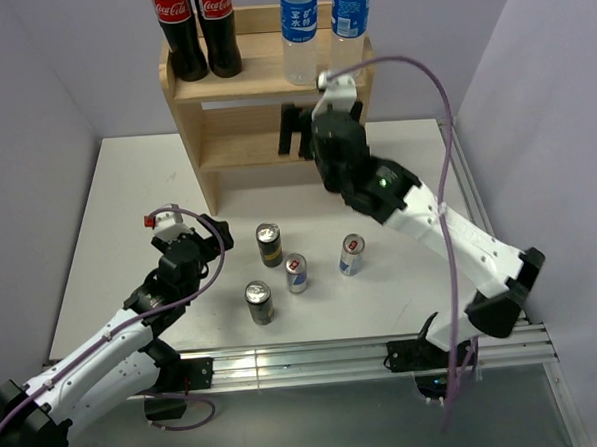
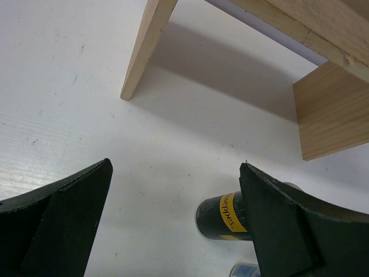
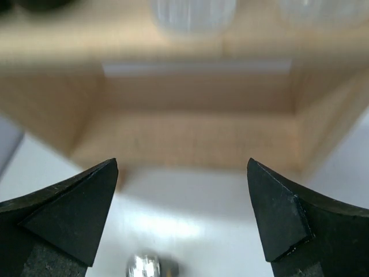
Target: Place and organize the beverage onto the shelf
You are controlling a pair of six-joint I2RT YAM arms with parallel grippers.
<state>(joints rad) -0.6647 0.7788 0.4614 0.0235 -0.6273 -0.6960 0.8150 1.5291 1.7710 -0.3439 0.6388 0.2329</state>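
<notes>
The light wooden shelf (image 1: 233,85) stands at the back of the table. On its top tier are two clear water bottles (image 1: 299,28) with blue labels. Two dark cans (image 1: 269,244) and two slim blue-silver cans (image 1: 351,254) stand upright on the table in front of it. My right gripper (image 1: 294,134) hovers open just in front of the shelf's lower tier (image 3: 190,138), with nothing between its fingers (image 3: 182,161). My left gripper (image 1: 219,240) is open low over the table, left of the cans. In its wrist view, a dark can with a yellow label (image 2: 222,216) sits beside the right finger.
Two Coca-Cola bottles (image 1: 196,29) stand on the left of the shelf's top tier. The shelf's side panels (image 2: 147,46) reach down to the table. Grey walls close in both sides, and a metal rail (image 1: 316,361) runs along the near edge.
</notes>
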